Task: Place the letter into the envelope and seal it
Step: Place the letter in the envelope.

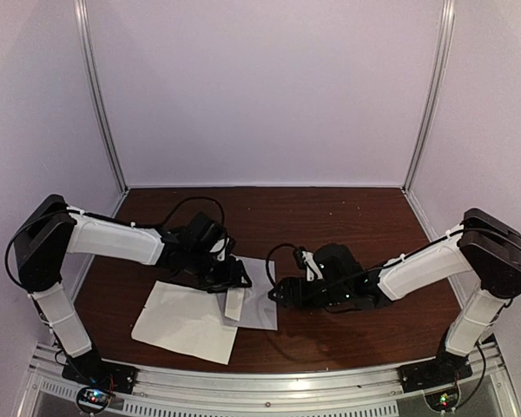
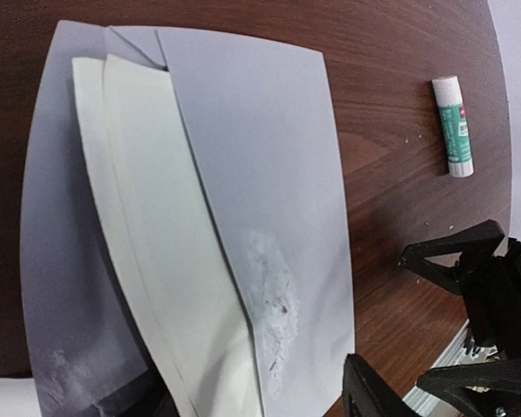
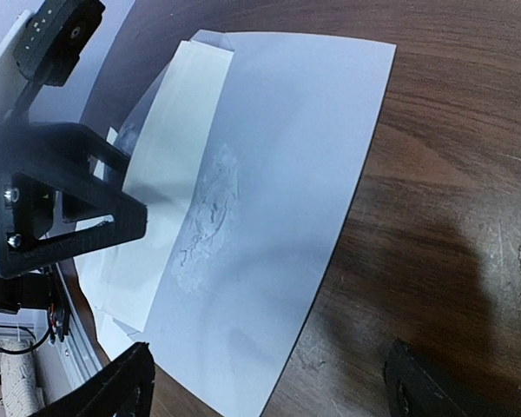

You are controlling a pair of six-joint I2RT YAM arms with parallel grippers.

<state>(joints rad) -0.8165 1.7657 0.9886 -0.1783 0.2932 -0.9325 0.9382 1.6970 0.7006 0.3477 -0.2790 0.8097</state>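
Envelope (image 1: 261,304) lies between left pincer (image 1: 234,276) and right pincer (image 1: 280,292).

Papers laid on a brown table (image 1: 365,217) between two arms.
A white sheet is seen flat at near left, the envelope (image 1: 260,313) just beside it, with the left gripper (image 1: 234,280) and right gripper (image 1: 278,293) lowered at the envelope.

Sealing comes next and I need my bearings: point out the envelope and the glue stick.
the envelope (image 2: 269,156): left wrist view, on its bare grey right-hand panel.
the glue stick (image 2: 453,129): left wrist view, on the green label around its body.
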